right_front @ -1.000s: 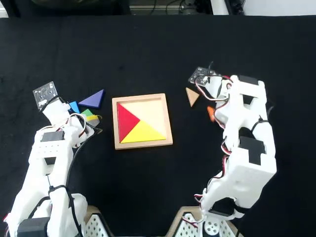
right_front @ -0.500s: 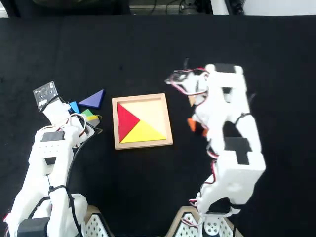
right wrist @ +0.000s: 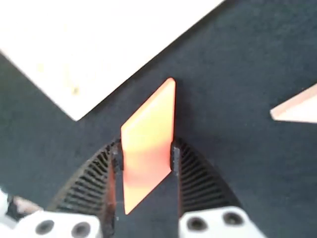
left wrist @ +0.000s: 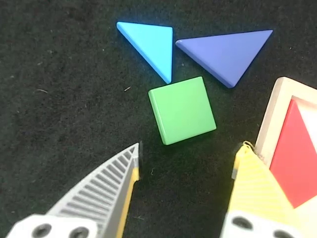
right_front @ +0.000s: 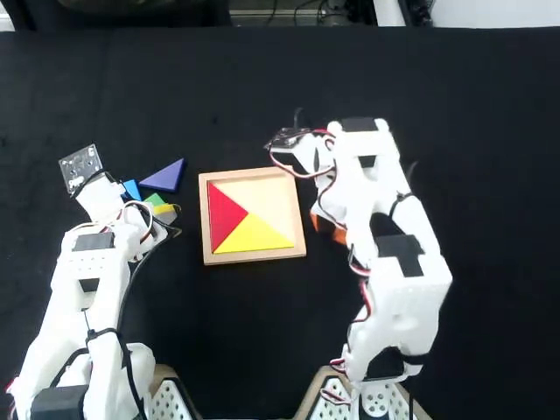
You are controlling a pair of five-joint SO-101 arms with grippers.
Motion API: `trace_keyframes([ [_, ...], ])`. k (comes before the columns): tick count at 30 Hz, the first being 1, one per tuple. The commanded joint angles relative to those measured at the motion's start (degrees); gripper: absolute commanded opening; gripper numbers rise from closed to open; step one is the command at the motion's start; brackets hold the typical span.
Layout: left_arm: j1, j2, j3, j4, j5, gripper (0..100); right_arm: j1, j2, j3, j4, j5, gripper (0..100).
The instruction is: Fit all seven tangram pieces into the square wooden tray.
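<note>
No legible text, label, brand, number or sign found. The wooden tray (right_front: 254, 256) and the green square (left wrist: 182, 109) present plain faces. The circuit board (right_front: 80, 166) on the left arm's wrist carries marks too small to read.

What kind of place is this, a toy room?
Probably a robotics lab bench: a left arm and right arm share a black-covered table, cables trail along its far edge, and a wooden tray sits between them.

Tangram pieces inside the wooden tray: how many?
2. In the high view, the red triangle sits against the tray's left edge, the yellow triangle against its bottom edge. None looks hidden.
</note>
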Motion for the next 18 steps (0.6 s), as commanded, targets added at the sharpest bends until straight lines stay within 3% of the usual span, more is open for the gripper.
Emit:
trace_keyframes([
  [1, 0.66, -0.88, -0.13, -0.44, 0.09, 31, -0.7, 0.31, -1.71, -3.69, -3.69, 8.3],
  [4, 0.66, -0.88, -0.13, -0.44, 0.09, 31, -0.88, -0.84, -1.8, -3.87, -4.4, 14.3],
  [18, 0.66, -0.88, -0.13, -0.62, 0.09, 31, -0.7, -1.54, -1.89, -7.21, -4.31, 14.7],
])
